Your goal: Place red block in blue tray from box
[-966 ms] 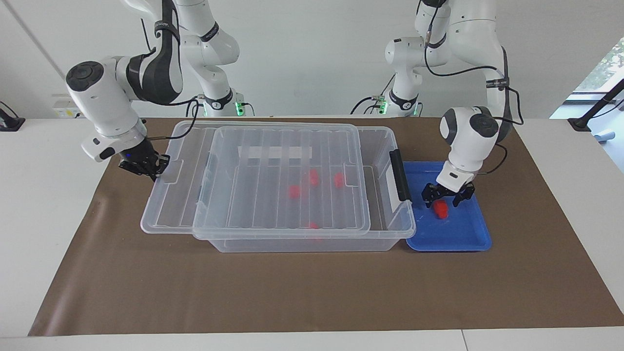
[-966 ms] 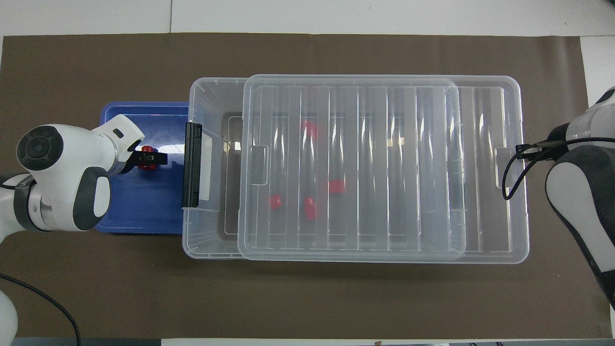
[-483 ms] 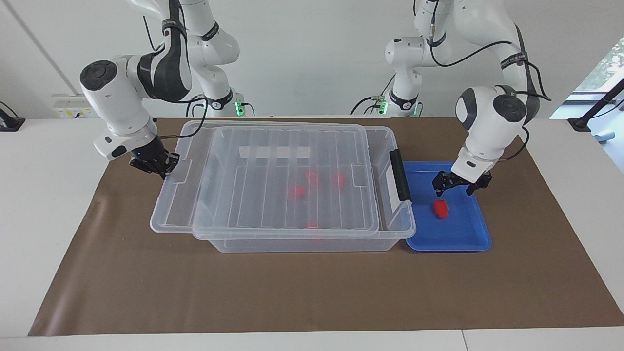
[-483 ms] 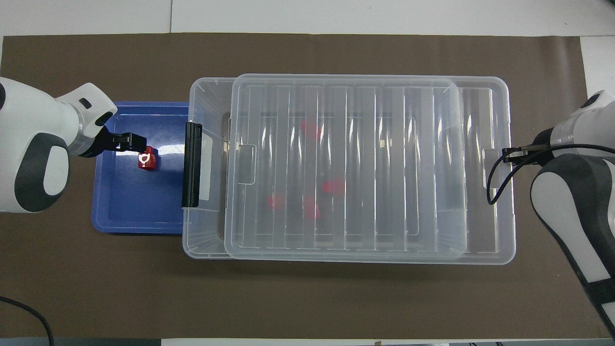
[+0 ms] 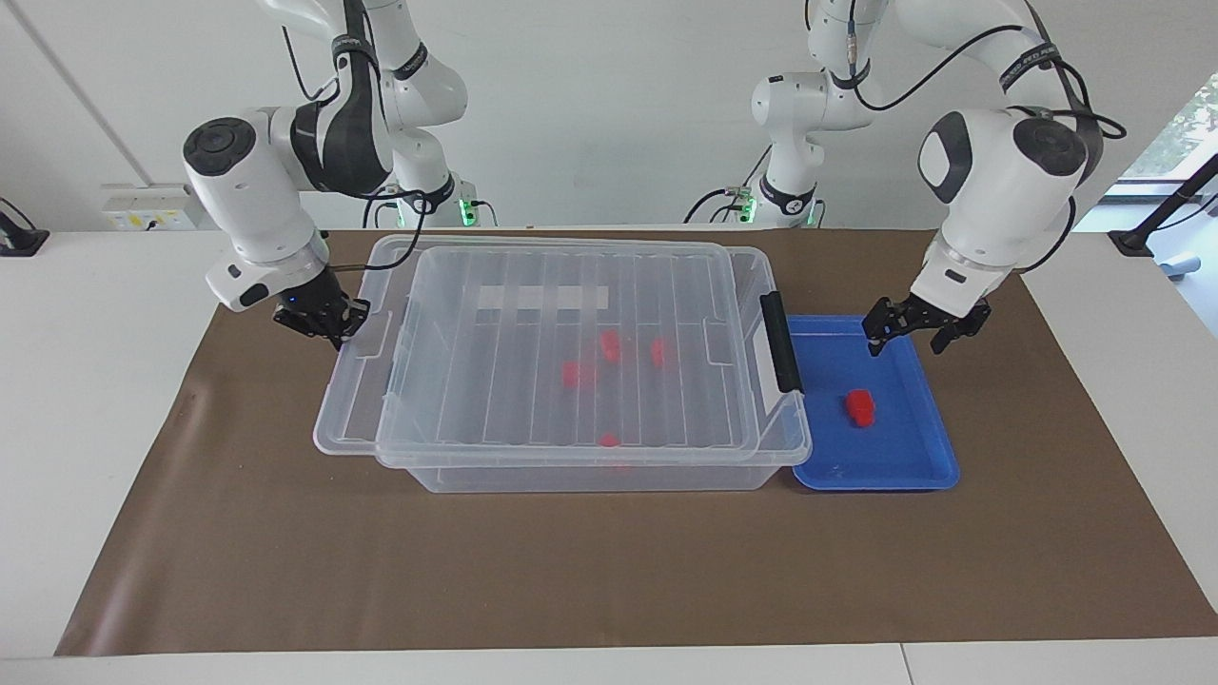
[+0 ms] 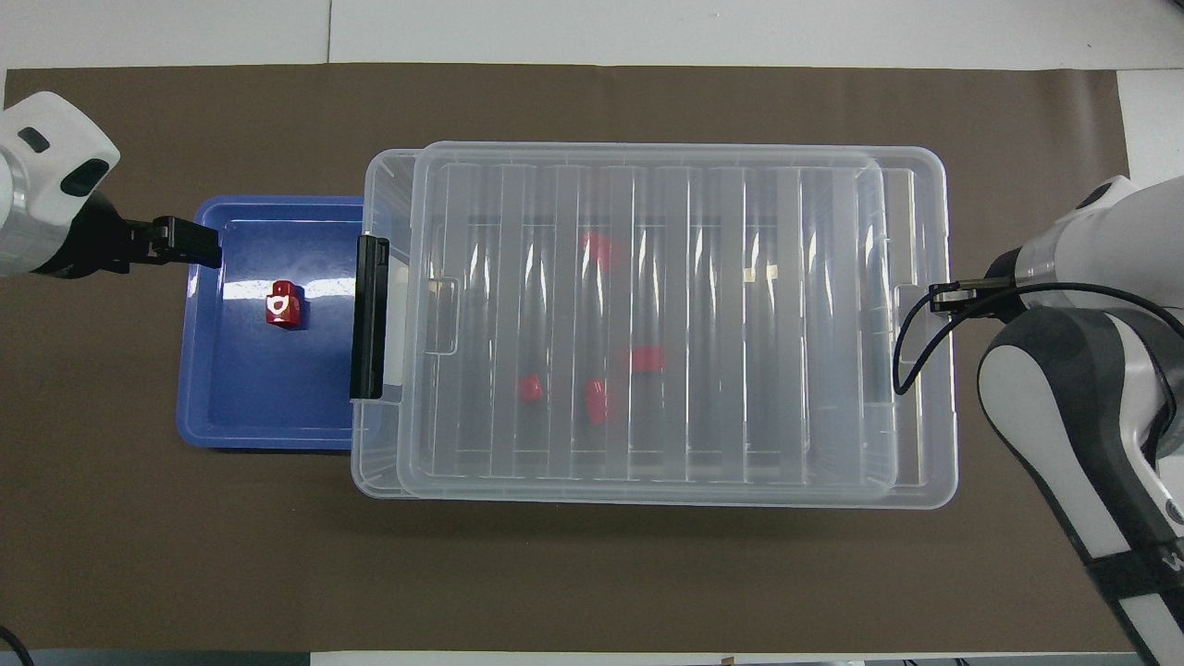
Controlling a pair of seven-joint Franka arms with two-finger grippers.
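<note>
One red block (image 5: pixel 861 406) lies in the blue tray (image 5: pixel 904 466), apart from any gripper; it also shows in the overhead view (image 6: pixel 283 305) in the tray (image 6: pixel 259 407). My left gripper (image 5: pixel 915 333) is open and empty, raised over the tray's rim (image 6: pixel 190 242). The box (image 5: pixel 590 471) stands beside the tray, its ribbed lid (image 5: pixel 533 285) lying on it and overhanging at the right arm's end. Several red blocks (image 5: pixel 578 373) show through the lid (image 6: pixel 597 400). My right gripper (image 5: pixel 322 319) is shut on the lid's end tab; in the overhead view it shows past the wrist.
The box's black latch (image 5: pixel 780 342) faces the tray (image 6: pixel 370 316). A brown mat (image 5: pixel 609 571) covers the table under everything. A strip of the open box (image 6: pixel 384 185) shows at the latch end.
My left gripper has risen and drawn away from the red block, which stays in the tray. My right gripper has slid the lid toward the left arm's end.
</note>
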